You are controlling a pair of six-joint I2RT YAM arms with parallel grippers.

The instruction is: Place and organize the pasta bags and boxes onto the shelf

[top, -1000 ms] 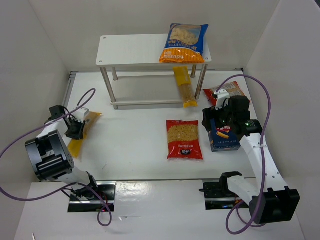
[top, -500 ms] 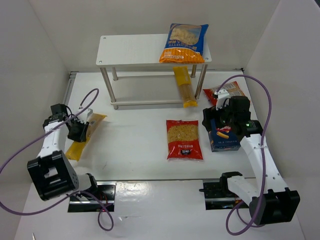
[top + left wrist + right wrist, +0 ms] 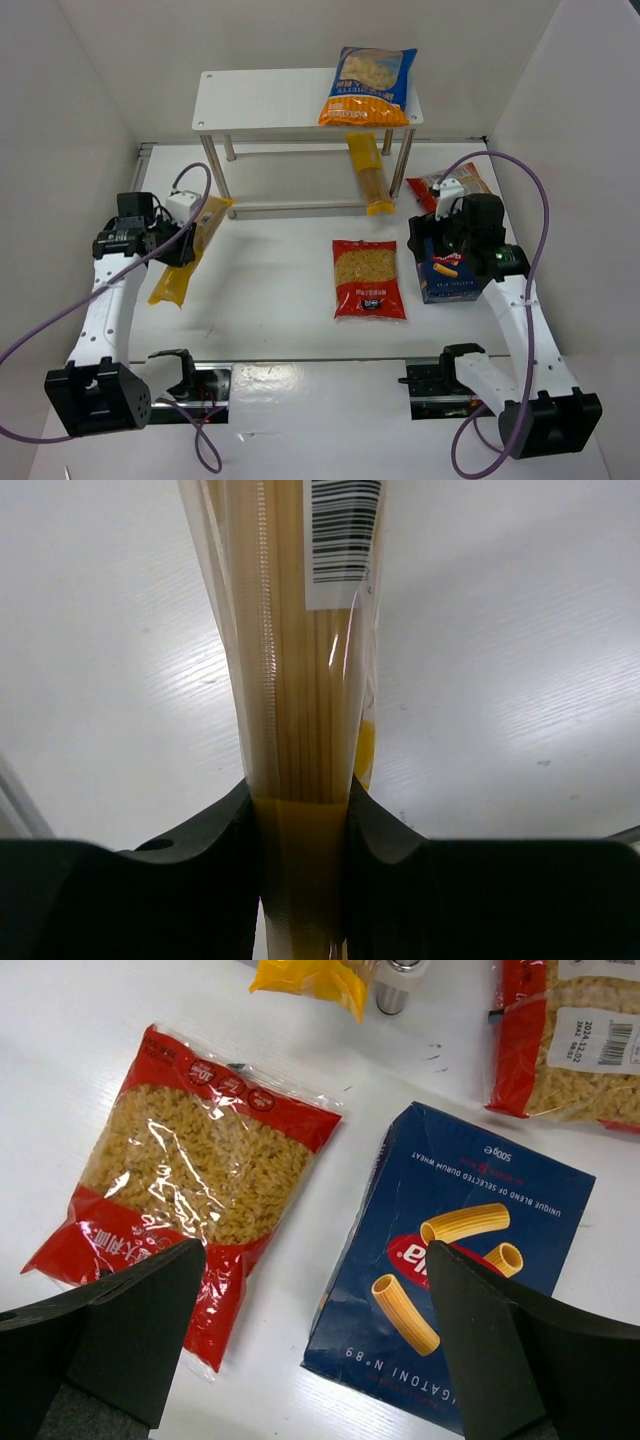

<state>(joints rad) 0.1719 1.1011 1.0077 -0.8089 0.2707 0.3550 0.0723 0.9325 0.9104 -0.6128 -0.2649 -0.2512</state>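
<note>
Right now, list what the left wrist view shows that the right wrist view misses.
Only left wrist: the left gripper shut on a yellow spaghetti bag, its barcode label visible. Only right wrist: a red pasta bag, the blue pasta box, a second red bag and a shelf leg, below the open right gripper. Both: the white table.

Glossy film, matt card on a smooth white table (image 3: 270,300).
The spaghetti bag (image 3: 300,660) is clear, shiny plastic; the red bag (image 3: 190,1175) crinkled and glossy; the box (image 3: 450,1260) matt cardboard; shelf (image 3: 260,100) legs polished metal.
</note>
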